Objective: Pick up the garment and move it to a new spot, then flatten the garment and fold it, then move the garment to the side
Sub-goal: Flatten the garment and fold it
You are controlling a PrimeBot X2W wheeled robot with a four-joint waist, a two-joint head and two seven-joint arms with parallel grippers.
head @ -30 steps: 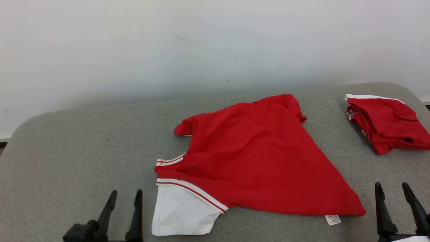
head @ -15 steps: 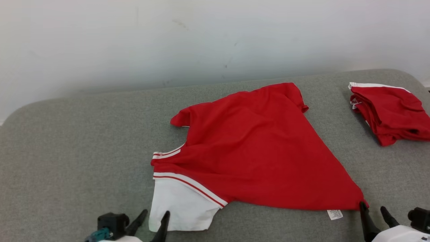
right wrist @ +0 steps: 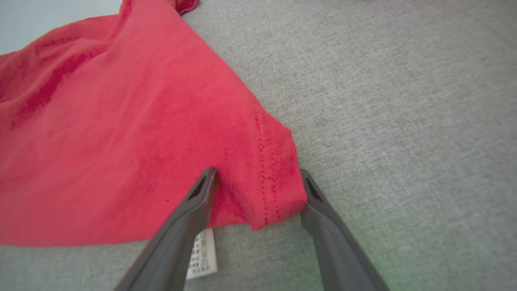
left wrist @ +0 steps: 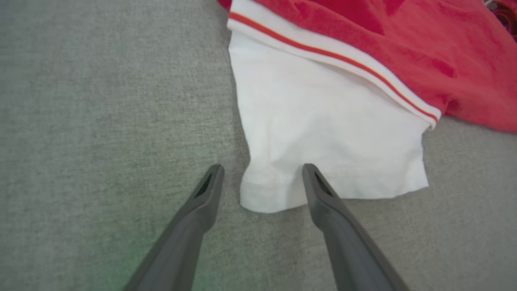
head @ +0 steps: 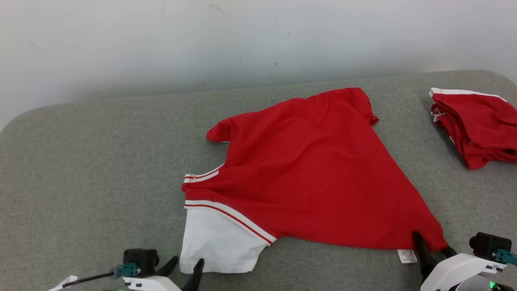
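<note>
Garment (head: 315, 178): red tee with a white sleeve (head: 218, 246), lying roughly flat in the middle of the grey pad (head: 101, 161), its low edge close to the pad's near side. A folded red pile (head: 472, 129) sits at the pad's far right, well apart from it.

Handling, my read: thin knit, light, limp. It won't hold shape, it'll drape and drag on the pad's rough weave, and a one-point lift will bunch it. Take two corners at once, where hems give doubled cloth: the sleeve's near corner (left wrist: 258, 198) and the stitched hem corner (right wrist: 274, 190) just by the care label (right wrist: 202, 254).

Left gripper (left wrist: 262, 166): fingers spread, straddling the sleeve corner, not pinching. Right gripper (right wrist: 257, 170): fingers spread either side of the hem corner, cloth between them, no clamp yet.

Versus a second ago: both grippers stood short of the cloth at the pad's near side; now both are in on their corners. Camera has shifted too. Garment's outline is unchanged.
</note>
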